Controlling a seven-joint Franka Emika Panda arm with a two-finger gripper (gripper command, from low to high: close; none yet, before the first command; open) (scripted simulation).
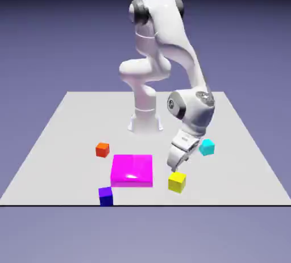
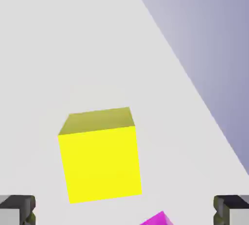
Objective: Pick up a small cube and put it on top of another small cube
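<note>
Where cubes sit: pale table (image 1: 68,142) (violet backdrop (image 1: 45,40))

Table (image 1: 57,142): flat, light grey, rectangular. Resting directly on it, all well apart:
- flat magenta square block (image 1: 132,170), near the middle front;
- small orange-red cube (image 1: 102,149), behind the block toward the exterior view's left;
- dark blue-purple cube (image 1: 105,195), at the front edge;
- small yellow cube (image 1: 177,182), toward the exterior view's right of the block;
- cyan cube (image 1: 207,147), farther back;
- robot base (image 1: 145,121), at the far side.
</note>
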